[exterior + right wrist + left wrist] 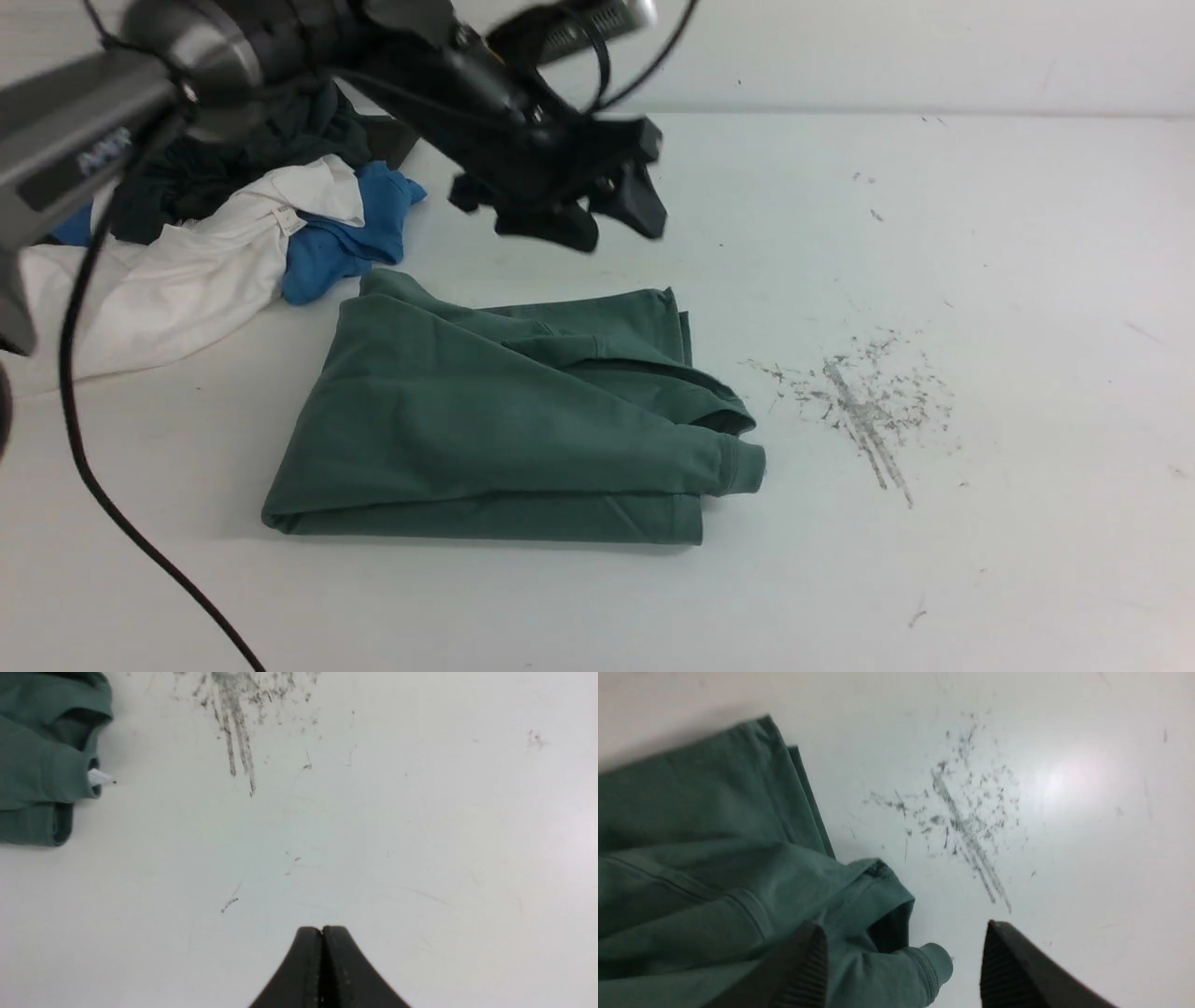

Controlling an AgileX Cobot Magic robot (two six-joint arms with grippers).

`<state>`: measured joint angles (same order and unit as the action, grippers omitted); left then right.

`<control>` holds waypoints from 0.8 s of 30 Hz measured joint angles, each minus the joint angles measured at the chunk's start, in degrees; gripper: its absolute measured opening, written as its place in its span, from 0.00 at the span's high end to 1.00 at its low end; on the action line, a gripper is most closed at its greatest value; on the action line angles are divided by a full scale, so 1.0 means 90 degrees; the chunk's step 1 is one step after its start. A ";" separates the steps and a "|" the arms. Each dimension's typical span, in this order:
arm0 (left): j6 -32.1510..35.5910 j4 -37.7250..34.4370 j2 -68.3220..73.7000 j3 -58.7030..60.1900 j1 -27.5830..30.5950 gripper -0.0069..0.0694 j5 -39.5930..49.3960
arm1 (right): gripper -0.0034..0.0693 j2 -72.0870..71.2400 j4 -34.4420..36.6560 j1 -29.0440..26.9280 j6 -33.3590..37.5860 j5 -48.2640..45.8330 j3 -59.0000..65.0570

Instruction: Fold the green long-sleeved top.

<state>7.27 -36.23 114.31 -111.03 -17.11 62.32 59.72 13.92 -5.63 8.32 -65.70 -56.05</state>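
One muted sage-green cotton long-sleeved top (504,420) on a plain white table (1008,233), left of centre in the front view. Folded into a rough rectangle of several layers, near edge thick and rounded, far edge flatter. One sleeve laid slantwise across the upper layer, ending in a ribbed cuff (742,464) at the right near corner, jutting just past the stacked edges below. From the right wrist view, a small white tag (98,778) poking out of that cuff.

Black left gripper (597,217) hanging in the air above and beyond the far edge of the top, blurred, clear of the cloth. Jaws spread wide, nothing between them. In the left wrist view, one ribbed finger (803,966) over the green fabric, the other over bare table beside the cuff.

Black right gripper (322,933) out of the front view; from its own wrist camera, jaws pressed fully together over bare table, empty, well apart from the top.

Patch of grey scratches and scuffs (864,401) on the tabletop to the right of the top, near but not touching.

Heap of other clothes at the far left: crumpled white garment (177,280), bright blue garment (345,243) close to the top's far left corner, dark charcoal garment (233,159) behind, partly hidden by the left arm. Thin black cable (93,448) looping down at the left edge.
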 joint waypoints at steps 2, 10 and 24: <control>0.0000 0.0007 -0.0068 -0.0185 0.0121 0.44 0.0182 | 0.97 -0.0256 -0.0015 0.0000 0.0042 -0.0053 0.0000; 0.0022 0.0154 -0.0394 -0.0865 0.0785 0.89 0.0961 | 0.97 -0.3557 -0.0026 0.0000 0.0799 0.1203 0.1370; 0.0125 0.0368 -0.0394 -0.0865 0.0800 0.91 0.0971 | 0.97 -0.5487 0.0275 0.0000 0.1234 0.6327 0.5188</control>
<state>8.39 -32.92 110.77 -118.81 -9.91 71.06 10.34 16.39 -5.63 19.43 -8.76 -9.35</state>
